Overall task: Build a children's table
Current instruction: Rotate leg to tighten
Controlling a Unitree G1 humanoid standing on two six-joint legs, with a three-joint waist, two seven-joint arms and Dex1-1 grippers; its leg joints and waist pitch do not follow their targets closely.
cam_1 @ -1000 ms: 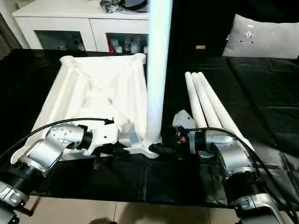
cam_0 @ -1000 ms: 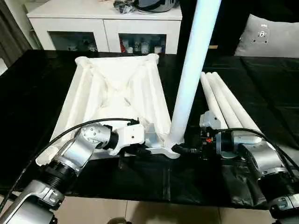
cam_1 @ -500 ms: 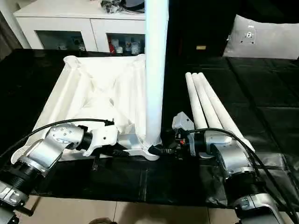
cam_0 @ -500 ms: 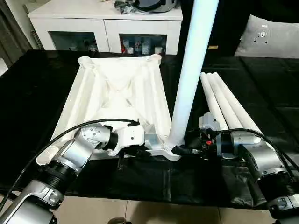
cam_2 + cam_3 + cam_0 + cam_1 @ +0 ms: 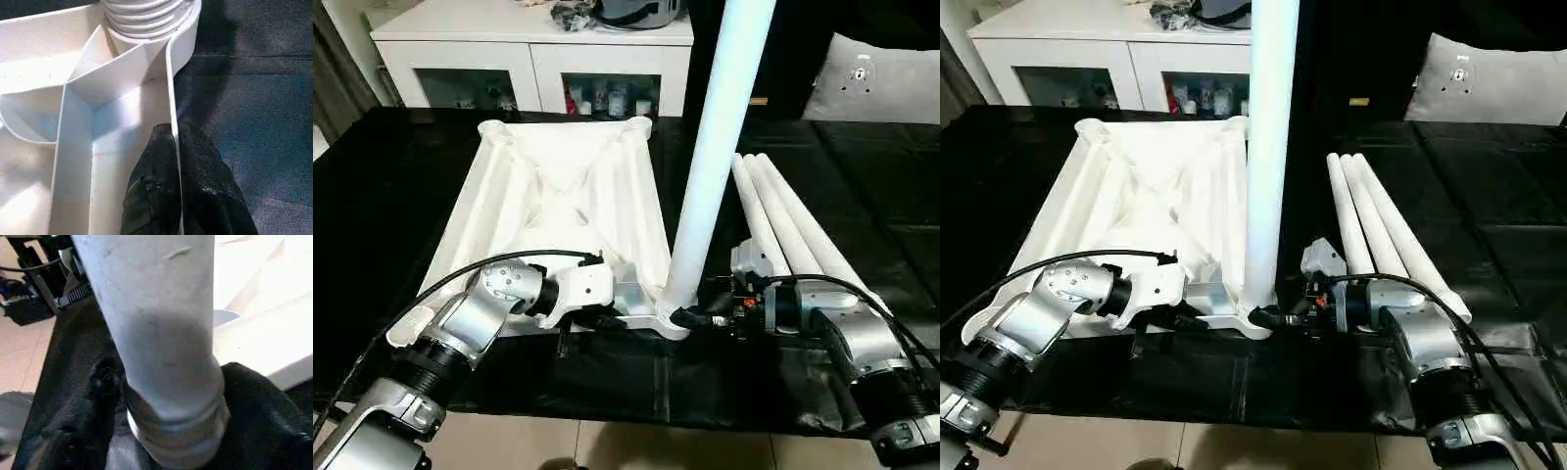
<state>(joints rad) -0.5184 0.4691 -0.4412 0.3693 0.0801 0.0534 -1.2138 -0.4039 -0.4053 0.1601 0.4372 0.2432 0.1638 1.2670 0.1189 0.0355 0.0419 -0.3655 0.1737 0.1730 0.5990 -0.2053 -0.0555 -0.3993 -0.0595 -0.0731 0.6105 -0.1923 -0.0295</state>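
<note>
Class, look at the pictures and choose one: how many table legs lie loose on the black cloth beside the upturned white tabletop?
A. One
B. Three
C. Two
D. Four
B. Three white legs lie side by side on the black cloth to the right of the tabletop, while a fourth leg stands upright in the near right corner socket.

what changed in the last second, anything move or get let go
Little changed. The standing leg leans much as before in the near right corner socket of the table top, with only a slight wobble. The right gripper stays around the leg's base, its fingers either side. The left gripper stays shut on the top's near edge wall. The three spare legs lie where they were. The view shifted slightly.
</note>
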